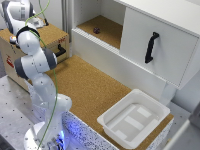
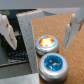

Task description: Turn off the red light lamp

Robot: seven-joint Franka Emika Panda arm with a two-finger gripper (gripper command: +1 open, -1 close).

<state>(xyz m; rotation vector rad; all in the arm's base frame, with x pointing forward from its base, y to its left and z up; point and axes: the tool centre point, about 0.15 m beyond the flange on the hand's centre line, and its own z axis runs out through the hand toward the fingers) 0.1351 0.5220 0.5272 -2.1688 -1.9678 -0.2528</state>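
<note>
The red light lamp (image 2: 46, 42) is a small round dome glowing orange-red in a grey ring, seen in the wrist view. Right beside it sits a blue disc (image 2: 53, 64) of like size. My gripper (image 2: 40, 30) hangs open above them, one fingertip (image 2: 7, 31) on each side, touching nothing. The lamp lies between the two fingers. In the exterior view the lamp (image 1: 12, 38) is a tiny orange spot on the wooden box (image 1: 52, 34) at the exterior view's left, with the arm's wrist (image 1: 17, 11) bent over it. The fingers are hidden there.
A black handle (image 1: 61, 50) sticks out of the wooden box's side. A cork-covered table (image 1: 90, 85) holds a white tray (image 1: 135, 117) near its front. Behind stands a white cabinet (image 1: 165, 30) with a black door handle (image 1: 151, 47) and an open shelf holding a small dark object (image 1: 96, 30).
</note>
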